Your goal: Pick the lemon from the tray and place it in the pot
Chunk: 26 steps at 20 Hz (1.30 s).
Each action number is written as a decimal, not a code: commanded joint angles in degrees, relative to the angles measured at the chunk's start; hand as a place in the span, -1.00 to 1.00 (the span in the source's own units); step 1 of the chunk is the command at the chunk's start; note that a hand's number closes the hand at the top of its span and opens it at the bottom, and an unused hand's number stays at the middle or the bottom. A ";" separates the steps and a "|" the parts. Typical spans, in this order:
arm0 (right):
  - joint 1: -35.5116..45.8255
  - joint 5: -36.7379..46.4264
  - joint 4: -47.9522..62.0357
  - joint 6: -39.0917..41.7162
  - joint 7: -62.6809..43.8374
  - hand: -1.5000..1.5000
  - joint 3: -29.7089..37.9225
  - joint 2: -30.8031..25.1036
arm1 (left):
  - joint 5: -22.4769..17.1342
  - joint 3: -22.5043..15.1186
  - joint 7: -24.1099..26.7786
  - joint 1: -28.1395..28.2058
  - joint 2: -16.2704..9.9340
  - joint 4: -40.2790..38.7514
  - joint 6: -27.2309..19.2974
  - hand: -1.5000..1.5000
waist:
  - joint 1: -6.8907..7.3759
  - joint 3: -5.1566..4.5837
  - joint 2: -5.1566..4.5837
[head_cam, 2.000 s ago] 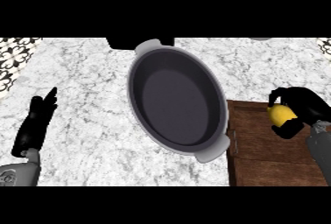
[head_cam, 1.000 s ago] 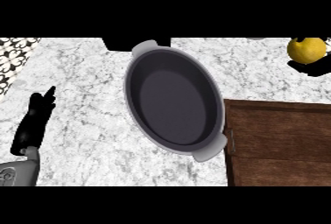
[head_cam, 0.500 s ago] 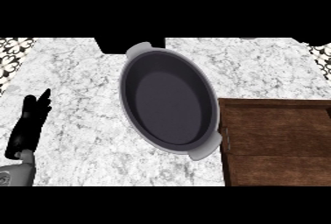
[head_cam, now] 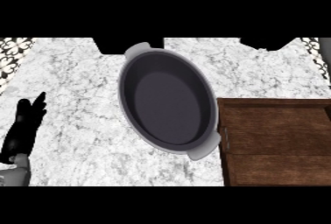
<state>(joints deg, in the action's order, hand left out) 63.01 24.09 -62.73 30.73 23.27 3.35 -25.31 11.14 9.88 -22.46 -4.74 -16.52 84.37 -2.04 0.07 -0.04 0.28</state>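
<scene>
White marbled counter carries the dark oval pot, empty, right of the resting left hand's straight, pressed-together fingers. Lemon unseen, right hand partly in view; release should come directly over the pot's centre.

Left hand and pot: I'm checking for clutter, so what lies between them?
Only bare marble counter lies between the left hand and the pot, in the head view.

We see the pot, a dark oval vessel with a pale grey rim and a small handle at each end, lying up and to the right of our left hand, well apart from it. The brown wooden tray sits just beyond the pot, farther right.
</scene>
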 commanded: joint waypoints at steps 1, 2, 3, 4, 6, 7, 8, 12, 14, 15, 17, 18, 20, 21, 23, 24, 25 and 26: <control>-0.79 0.74 -5.46 0.69 -7.56 1.00 -3.87 5.99 | 0.56 -0.51 -0.87 1.17 0.48 1.84 -0.04 0.00 | 0.04 0.02 0.00; -1.05 1.82 -4.63 -0.35 -8.02 1.00 -4.87 7.28 | -1.94 1.71 1.58 2.26 -0.86 1.53 1.75 0.00 | 0.35 0.01 -0.08; -2.37 1.78 -6.64 1.40 -8.05 1.00 -5.88 7.10 | 0.95 -0.94 -0.62 -0.93 1.53 -1.53 -0.55 0.00 | -0.26 0.01 -0.14; -0.40 1.89 -6.73 1.56 -10.44 1.00 -5.58 7.71 | -0.53 0.93 0.50 -1.03 -0.42 -1.00 1.03 0.00 | 0.03 0.01 -0.15; -2.72 2.82 -7.32 2.00 -9.87 1.00 -7.99 9.57 | 1.40 -0.56 -1.77 -1.74 0.22 0.59 -0.11 0.00 | 0.05 0.03 -0.19; -3.23 4.93 -7.11 -0.29 -11.50 1.00 -10.74 12.87 | 1.72 -0.88 2.49 -0.79 1.97 -2.61 -1.32 0.00 | 0.08 -0.01 -0.27; -1.33 5.26 -3.78 0.65 -10.83 1.00 -10.64 12.63 | 1.09 0.05 2.55 -1.59 1.27 -3.59 -0.80 0.00 | 0.38 -0.01 -0.38; -3.54 6.93 0.46 0.38 -15.79 1.00 -12.77 17.18 | 0.95 0.65 -0.35 -2.12 0.03 -1.27 -0.23 0.00 | 0.74 0.02 -0.37; -5.77 6.34 0.56 3.09 -15.02 -1.00 -13.14 16.60 | 1.57 -0.92 0.61 0.06 1.68 -0.44 -0.36 0.00 | 0.55 0.03 -0.32; -6.71 5.71 -1.26 2.30 -17.99 -1.00 -13.94 20.62 | 0.90 -0.19 0.10 0.56 0.99 0.92 0.20 0.00 | 0.50 0.03 -0.19; -7.58 4.93 1.60 0.83 -14.51 -1.00 -12.39 21.26 | 1.96 -0.68 -3.30 -2.88 0.87 1.49 -0.47 0.00 | 0.47 0.06 -0.33; -8.47 4.46 1.27 0.15 -17.16 -1.00 -12.43 23.82 | 1.77 -1.32 -2.18 -1.85 1.74 0.81 -0.10 0.00 | 0.38 0.04 -0.29; -8.16 -1.57 2.66 -0.22 -17.46 -1.00 -9.88 25.06 | 2.81 -1.31 -0.59 -3.35 1.60 -1.85 -0.89 0.00 | 0.30 0.03 -0.40; -5.71 -3.54 3.99 1.47 -18.97 -1.00 -6.37 25.12 | 0.88 0.36 -1.59 -3.69 0.91 -1.38 0.00 0.00 | 0.40 0.03 -0.37; -7.84 -7.63 4.10 -3.06 -18.88 -1.00 -5.22 25.19 | 1.84 -0.50 1.92 -1.66 2.31 -2.39 -1.12 0.00 | 0.59 0.01 -0.42; -6.26 -7.28 7.08 -2.61 -16.62 -1.00 -0.92 25.21 | 0.20 0.03 0.78 0.51 1.20 0.64 1.05 0.00 | 1.20 0.05 -0.51; -5.28 -10.39 7.78 -5.30 -18.36 -1.00 -0.52 25.23 | 0.40 1.04 -1.12 -3.45 -0.13 -1.53 0.94 0.00 | 1.07 0.04 -0.59; -6.52 -11.44 6.08 -4.63 -18.74 -1.00 1.38 25.25 | 2.31 -0.97 0.28 -0.58 2.46 -0.18 -1.23 0.00 | 0.54 0.06 -0.34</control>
<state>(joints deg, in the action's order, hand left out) 56.32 18.08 -57.85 28.26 5.60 -0.58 -0.91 12.44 9.67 -22.67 -6.32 -15.26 83.92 -2.12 0.80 -0.01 -0.14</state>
